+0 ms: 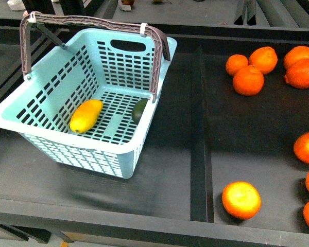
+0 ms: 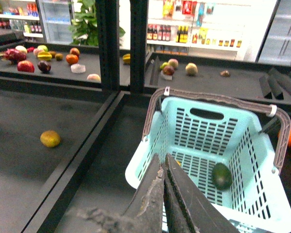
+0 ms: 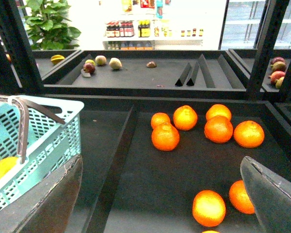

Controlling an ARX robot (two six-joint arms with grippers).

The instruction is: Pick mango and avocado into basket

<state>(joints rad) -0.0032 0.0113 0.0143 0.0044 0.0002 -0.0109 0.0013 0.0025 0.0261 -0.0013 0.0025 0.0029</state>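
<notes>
The right gripper's (image 3: pixel 160 204) jaws stand wide apart above oranges (image 3: pixel 184 117). Beside the oranges, the basket (image 3: pixel 48 141) holds the mango (image 3: pixel 0 170).

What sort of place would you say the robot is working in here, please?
Likely a mock supermarket produce aisle: dark display bins with loose oranges, a blue shopping basket holding the mango and avocado, and drinks shelves behind.

The left end effector (image 2: pixel 164 204) has dark grey, rough-surfaced, tapering fingers; the right end effector (image 3: pixel 160 194) shows similar rough-surfaced, dark grey, tapering fingers.
</notes>
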